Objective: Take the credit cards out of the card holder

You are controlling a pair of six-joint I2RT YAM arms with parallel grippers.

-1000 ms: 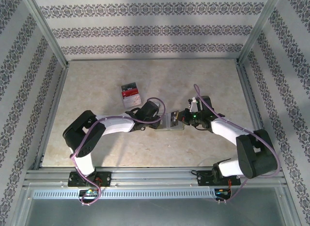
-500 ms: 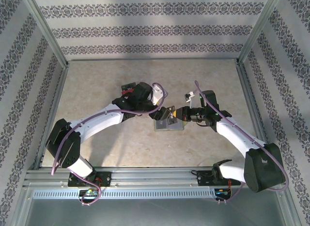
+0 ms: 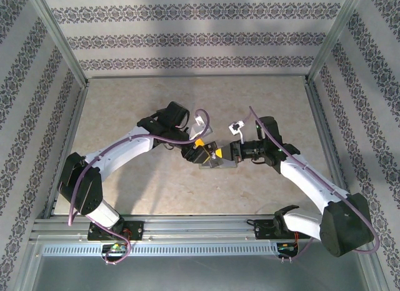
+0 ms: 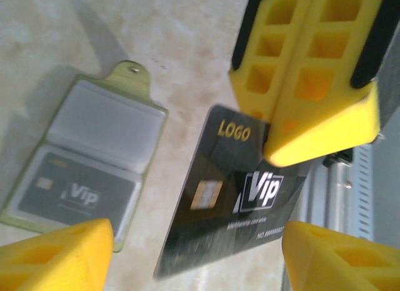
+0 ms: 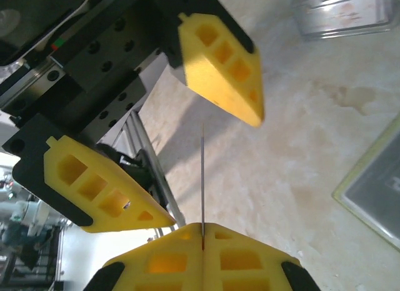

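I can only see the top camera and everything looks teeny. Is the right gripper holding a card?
Observer: Yes. The right gripper is shut on the edge of a black card, holding it up off the table.
Operator: Cool! Is there any card inside the holder?
Observer: Yes, one. A second card, also black, sits in the open holder, in the pocket away from the tab.
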